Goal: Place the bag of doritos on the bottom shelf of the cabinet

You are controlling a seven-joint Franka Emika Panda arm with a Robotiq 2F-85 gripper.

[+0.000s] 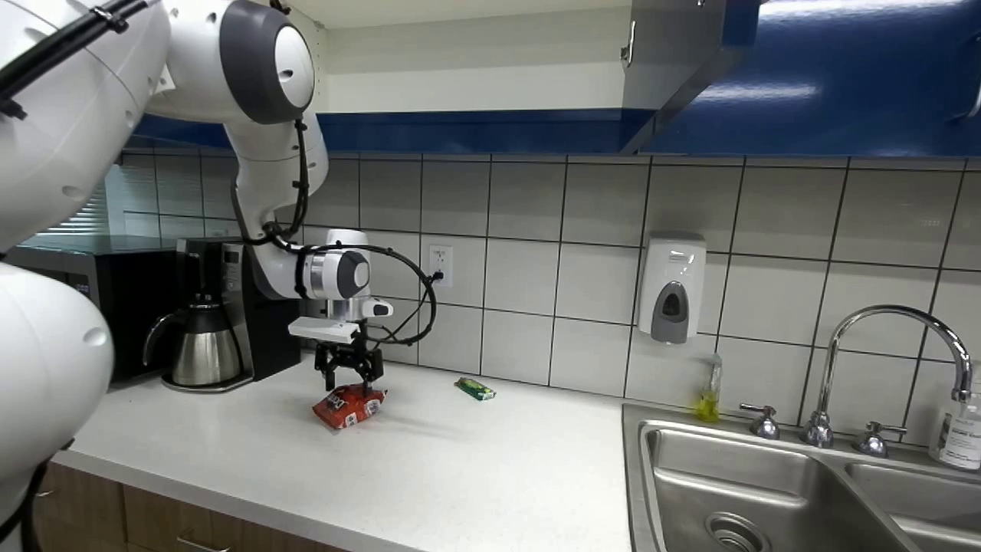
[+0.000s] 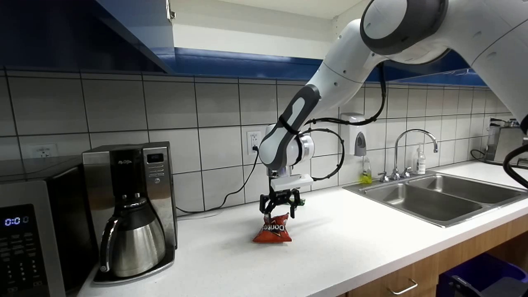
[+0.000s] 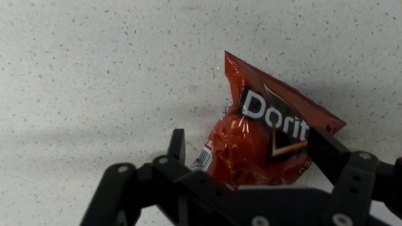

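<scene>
The red bag of doritos (image 1: pixel 345 409) lies on the white counter and shows in both exterior views (image 2: pixel 274 235). My gripper (image 1: pixel 349 382) points down just over it, also in an exterior view (image 2: pixel 280 215). In the wrist view the gripper (image 3: pixel 248 141) is open, fingers wide apart. The bag (image 3: pixel 248 135) lies between them; the right finger overlaps its edge, the left finger stands apart from it. Whether the right finger touches the bag is unclear. The blue cabinet (image 1: pixel 475 132) hangs above with its white interior open, also in an exterior view (image 2: pixel 247 62). Its bottom shelf surface is hidden behind the blue edge.
A small green packet (image 1: pixel 475 389) lies near the tiled wall. A coffee maker (image 2: pixel 138 214) and a microwave (image 2: pixel 37 231) stand at one end. The sink (image 1: pixel 640 460) with its faucet is at the other. An open cabinet door (image 1: pixel 682 61) hangs outward beside the opening.
</scene>
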